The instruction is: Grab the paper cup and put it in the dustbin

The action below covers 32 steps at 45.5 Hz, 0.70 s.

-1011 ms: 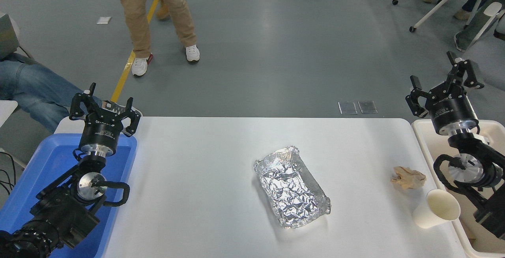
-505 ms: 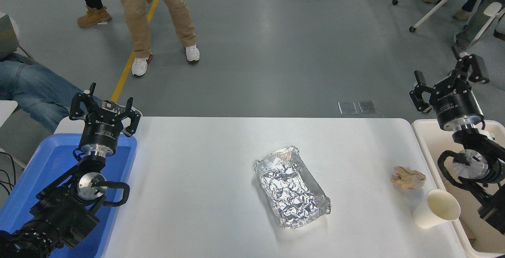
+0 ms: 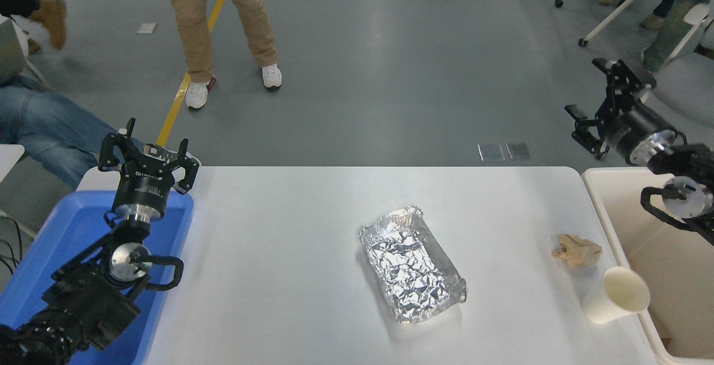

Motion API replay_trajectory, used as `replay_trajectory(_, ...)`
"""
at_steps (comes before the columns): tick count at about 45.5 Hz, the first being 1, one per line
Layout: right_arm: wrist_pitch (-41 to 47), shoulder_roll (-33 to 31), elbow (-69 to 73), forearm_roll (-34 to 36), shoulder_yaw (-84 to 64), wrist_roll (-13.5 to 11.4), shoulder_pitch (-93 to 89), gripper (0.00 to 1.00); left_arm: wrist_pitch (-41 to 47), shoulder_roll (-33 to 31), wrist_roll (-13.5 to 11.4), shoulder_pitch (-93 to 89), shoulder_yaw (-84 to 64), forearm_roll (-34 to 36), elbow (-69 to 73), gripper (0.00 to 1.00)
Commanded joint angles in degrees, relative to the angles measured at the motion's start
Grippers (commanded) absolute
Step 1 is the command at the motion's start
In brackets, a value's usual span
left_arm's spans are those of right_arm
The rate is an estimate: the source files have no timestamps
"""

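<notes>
Head view: one paper cup [image 3: 616, 294], one crumpled paper ball [image 3: 577, 250], one foil tray [image 3: 411, 263], one dustbin [image 3: 664, 264], one blue tray [image 3: 67, 242]. Cup lower right, beside the dustbin, well below the right gripper [image 3: 604, 97], which is spread open, empty. Left gripper [image 3: 148, 155] parked lower left, open, empty.

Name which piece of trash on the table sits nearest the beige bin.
The paper cup, almost against the dustbin rim; the crumpled paper ball and foil tray lie farther left.
</notes>
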Motion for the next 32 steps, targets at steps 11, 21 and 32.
replay_trajectory(11,5.9,11.7,0.7,0.8,-65.7,-1.2,35.5,1.0,0.0,0.0,0.0,0.0,0.0,0.0,0.0,0.99)
replay_trajectory(21,8.9,13.6,2.9,0.9,-69.5,-1.0,40.1,1.0,0.0,0.0,0.0,0.0,0.0,0.0,0.0,0.99)
replay_trajectory(32,9.2,13.8,4.1,1.0,-70.1,-1.1,40.1,1.0,0.0,0.0,0.0,0.0,0.0,0.0,0.0,0.99)
